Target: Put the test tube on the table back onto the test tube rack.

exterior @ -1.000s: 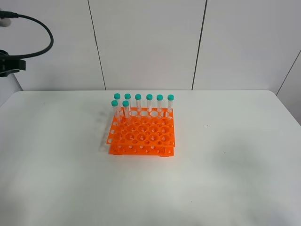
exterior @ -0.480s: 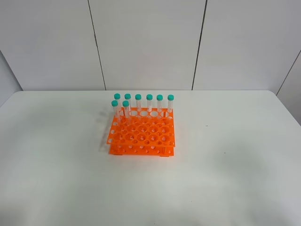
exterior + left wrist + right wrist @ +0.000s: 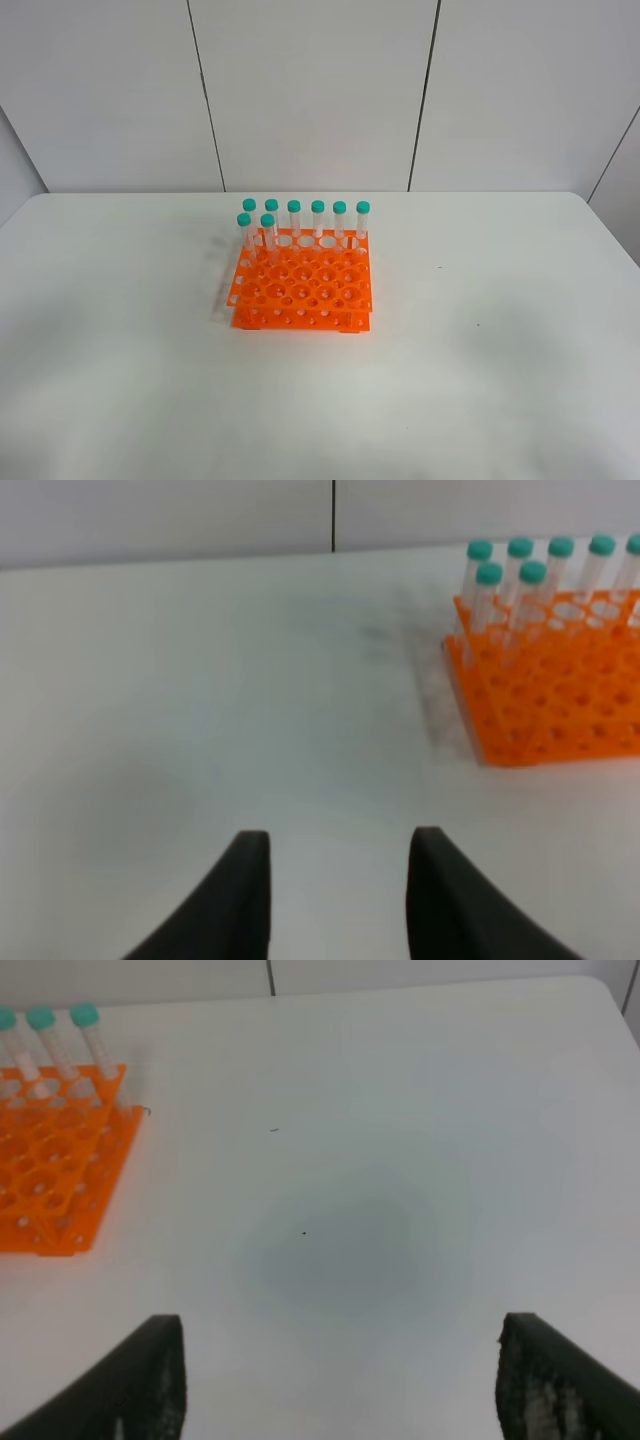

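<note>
White wall panels stand behind the table point(image 3: 120, 350), which carries only the orange rack point(image 3: 302, 290) near its middle. Eight teal-capped tubes point(image 3: 294, 220) stand upright in the rack's back rows, none lying on the surface, so the task looks done. On the left, the left gripper point(image 3: 338, 895) hangs clear of the rack, its jaws narrowly parted and holding nothing. On the right, the right gripper point(image 3: 340, 1385) is spread wide and released, well apart from everything.
</note>
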Controlling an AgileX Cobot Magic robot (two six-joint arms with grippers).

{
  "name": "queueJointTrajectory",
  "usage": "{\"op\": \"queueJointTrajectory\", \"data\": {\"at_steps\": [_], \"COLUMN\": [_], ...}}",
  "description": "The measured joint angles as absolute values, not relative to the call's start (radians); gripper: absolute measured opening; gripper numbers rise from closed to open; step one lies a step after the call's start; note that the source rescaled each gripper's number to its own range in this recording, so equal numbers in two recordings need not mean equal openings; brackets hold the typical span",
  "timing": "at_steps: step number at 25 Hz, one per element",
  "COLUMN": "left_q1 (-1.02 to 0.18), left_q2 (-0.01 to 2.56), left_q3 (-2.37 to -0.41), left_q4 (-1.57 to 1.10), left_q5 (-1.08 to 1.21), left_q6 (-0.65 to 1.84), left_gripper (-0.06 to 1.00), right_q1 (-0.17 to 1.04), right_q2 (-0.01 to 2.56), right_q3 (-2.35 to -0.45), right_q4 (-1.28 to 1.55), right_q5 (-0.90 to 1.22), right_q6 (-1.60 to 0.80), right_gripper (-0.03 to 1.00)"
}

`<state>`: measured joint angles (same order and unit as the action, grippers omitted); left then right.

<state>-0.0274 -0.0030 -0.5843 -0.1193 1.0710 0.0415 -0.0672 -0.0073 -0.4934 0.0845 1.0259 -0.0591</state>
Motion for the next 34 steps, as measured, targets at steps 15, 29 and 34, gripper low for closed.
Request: {"op": "queueJointTrajectory", "data": {"at_steps": [15,29,34], "left_q1": [-0.027,-0.027,-0.027], "left_q2": [-0.005,-0.005,-0.005], "left_q3": [-0.495,-0.494,-0.494], "left_q4": [-0.129,-0.131,-0.131], "left_q5": [1.062,1.062,1.062], "left_q6": [0.067,0.067,0.067], "left_gripper": [0.17,0.17,0.17], "right_q1": [-0.067,-0.067,-0.067], "right_q2": [-0.007,-0.007,-0.007], "right_q3": [-0.493,-0.493,-0.493], "right_q4": [0.085,0.085,0.085], "right_q5": [1.026,1.026,1.026], "right_q6": [-0.059,-0.059,-0.059], "right_gripper": [0.73,0.73,0.73]}}
